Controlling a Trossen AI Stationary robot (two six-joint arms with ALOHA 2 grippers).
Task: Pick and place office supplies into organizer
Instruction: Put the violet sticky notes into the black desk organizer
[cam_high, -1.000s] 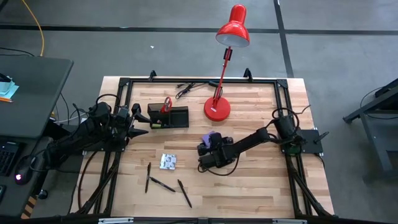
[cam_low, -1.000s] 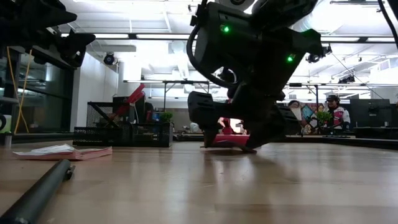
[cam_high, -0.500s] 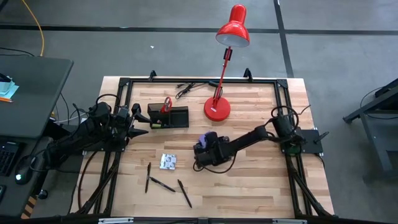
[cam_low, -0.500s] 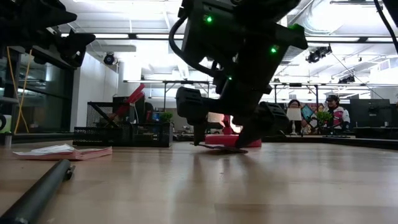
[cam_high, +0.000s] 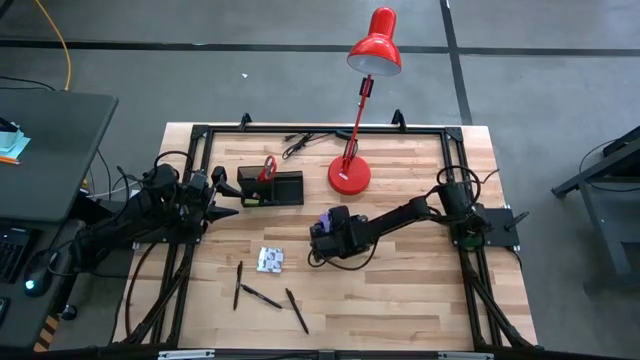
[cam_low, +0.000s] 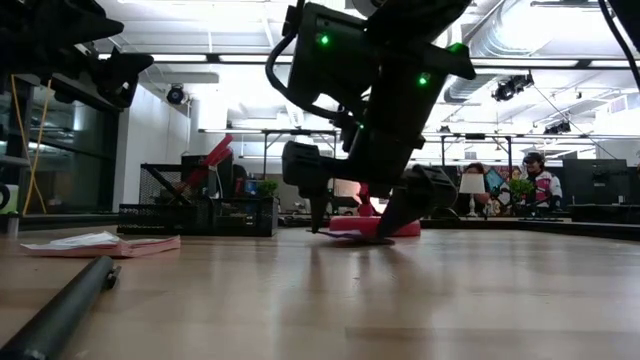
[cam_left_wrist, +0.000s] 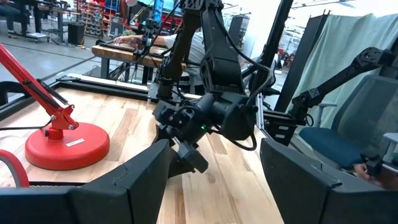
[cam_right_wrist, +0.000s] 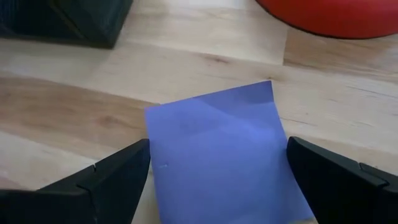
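1. Reaching across the middle of the table (cam_high: 420, 290) from its right edge: right arm, stretched low over the boards, with the right gripper (cam_high: 322, 232) now nearer the table's centre and the organizer (cam_high: 272, 188) than in the earlier frames.
2. Waiting at the table's left edge: left gripper (cam_high: 222, 198), fingers parted around nothing, pointing toward the organizer's left end and showing no shift from a second ago.
3. Standing near the far edge, left of the red lamp's base (cam_high: 349, 175): the black organizer, red-handled scissors (cam_high: 268, 166) already upright in it.
4. Lying flat on the wood between the right gripper's wide-open fingers (cam_right_wrist: 112, 186): purple square pad (cam_right_wrist: 224, 149), straddled but not yet pinched; judging from this, lining up for a grasp, with closing and lifting still ahead.
5. Lying left of the right gripper, toward the near edge: white-grey patterned packet (cam_high: 270, 260), untouched.
6. Scattered near the near edge, apart from each other: thin black pens (cam_high: 262, 296), still to be collected.
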